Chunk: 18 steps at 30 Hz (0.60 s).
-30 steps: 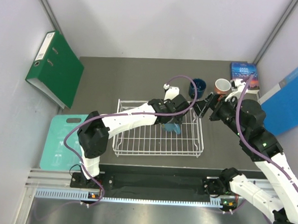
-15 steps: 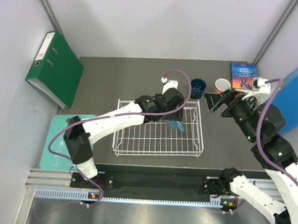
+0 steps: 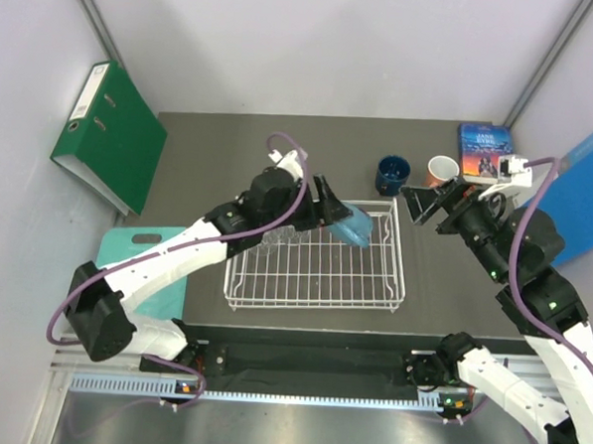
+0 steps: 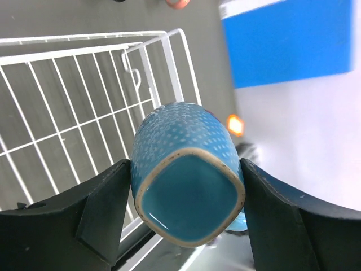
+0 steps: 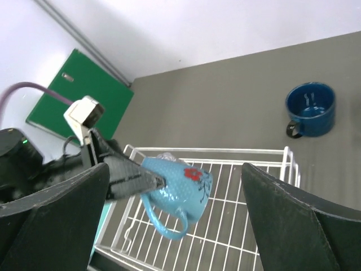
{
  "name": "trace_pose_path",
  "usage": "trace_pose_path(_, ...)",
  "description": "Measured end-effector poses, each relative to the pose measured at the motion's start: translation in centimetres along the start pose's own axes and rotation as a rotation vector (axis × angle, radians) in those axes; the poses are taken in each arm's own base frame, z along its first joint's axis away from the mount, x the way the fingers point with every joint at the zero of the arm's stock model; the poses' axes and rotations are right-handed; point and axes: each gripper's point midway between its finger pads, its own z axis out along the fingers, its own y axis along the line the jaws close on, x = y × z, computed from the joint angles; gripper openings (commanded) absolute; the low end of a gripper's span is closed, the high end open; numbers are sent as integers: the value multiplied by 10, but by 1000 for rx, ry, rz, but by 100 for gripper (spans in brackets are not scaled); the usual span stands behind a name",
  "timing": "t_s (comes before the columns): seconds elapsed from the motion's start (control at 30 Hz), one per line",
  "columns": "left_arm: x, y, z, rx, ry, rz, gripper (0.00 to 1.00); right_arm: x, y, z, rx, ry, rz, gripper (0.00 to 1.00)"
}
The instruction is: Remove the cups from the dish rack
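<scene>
Left tool clamped, right tool agape

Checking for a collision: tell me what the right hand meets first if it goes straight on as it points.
Probably the light blue mug held in the left hand over the dish rack; depth is unclear.

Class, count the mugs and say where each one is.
3. The light blue mug is held by the left gripper above the dish rack; the dark blue mug and the salmon-pink mug stand on the table beyond it. More may be hidden.
</scene>
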Motion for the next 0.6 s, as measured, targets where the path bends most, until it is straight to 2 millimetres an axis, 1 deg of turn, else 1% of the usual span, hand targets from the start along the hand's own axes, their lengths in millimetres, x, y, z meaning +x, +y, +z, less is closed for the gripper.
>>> trace_pose_path(0.1, -2, 13, 2, 72, -5, -118, 0, 12, 0, 3, -17, 35, 7, 100)
trace_pose_path(0.13, -4, 14, 3, 106, -11, -155, 0, 16, 1, 4, -22, 45, 10, 100)
trace_pose_path(0.2, -5, 9, 3, 165, -10, -201, 0, 22, 2, 5, -36, 61, 18, 100)
trace_pose_path(0.3, -8, -14, -3, 285, -2, -237, 0, 31, 5, 7, -63, 85, 36, 100)
trace_pose_path(0.33, -11, -25, -6, 341, -6, -244, 0, 35, 6, 8, -71, 94, 43, 100)
trace_pose_path(0.47, -23, -60, -23, 504, -16, -256, 0, 48, 10, 11, -110, 131, 63, 99)
trace_pose_path(0.57, -27, -76, -32, 585, -12, -259, 0, 55, 13, 15, -130, 154, 76, 98)
trace_pose_path(0.6, -27, -78, -34, 599, -9, -260, 0, 55, 14, 16, -135, 158, 78, 98)
